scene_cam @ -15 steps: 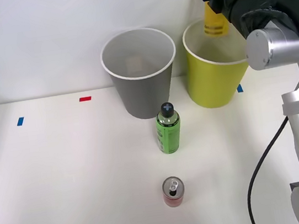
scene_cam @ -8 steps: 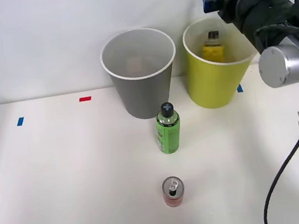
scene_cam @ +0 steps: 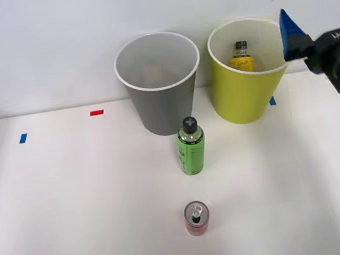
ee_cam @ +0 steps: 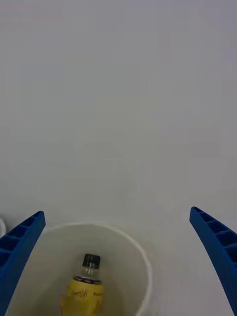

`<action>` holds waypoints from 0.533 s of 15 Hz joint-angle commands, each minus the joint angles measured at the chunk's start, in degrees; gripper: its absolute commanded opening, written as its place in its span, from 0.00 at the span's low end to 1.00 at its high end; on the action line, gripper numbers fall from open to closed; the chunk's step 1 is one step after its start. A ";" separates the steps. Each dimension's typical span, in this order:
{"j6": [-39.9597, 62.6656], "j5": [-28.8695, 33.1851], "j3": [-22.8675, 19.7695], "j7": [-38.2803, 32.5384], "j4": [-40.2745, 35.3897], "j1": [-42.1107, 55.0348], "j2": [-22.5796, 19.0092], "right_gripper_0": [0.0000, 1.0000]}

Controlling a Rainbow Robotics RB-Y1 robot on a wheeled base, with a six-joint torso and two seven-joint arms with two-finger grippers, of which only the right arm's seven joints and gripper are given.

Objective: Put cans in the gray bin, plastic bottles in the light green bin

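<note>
Short red silver-topped can [scene_cam: 196,219] nearest on white worktop [scene_cam: 73,204], green-labelled black-capped bottle [scene_cam: 191,147] behind, both unsorted. Tall gray bin [scene_cam: 159,84] vacant. Yellow bottle [scene_cam: 240,55] inside lime bin [scene_cam: 244,72]. Right gripper [ee_cam: 118,266] fingers [scene_cam: 290,33] wide apart, holding nothing, likely post-drop.

light: bright, even | shadows: soft, faint | focus: sharp

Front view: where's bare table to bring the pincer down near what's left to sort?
Widest bare stretch: the robot's left, from the blue tape mark to the green-label bottle. Also bare on the right of that bottle and the red can. Crowded: the bottle stands close before the gray bin and light green bin.
</note>
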 commanded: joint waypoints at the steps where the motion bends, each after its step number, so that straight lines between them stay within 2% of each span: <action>1: -4.74 -0.06 -1.61 0.03 -7.75 13.65 0.18 1.00; 4: -15.02 0.21 -0.82 0.03 -7.83 25.69 0.10 1.00; 8: -20.12 0.21 0.24 -0.15 -7.83 37.12 0.10 1.00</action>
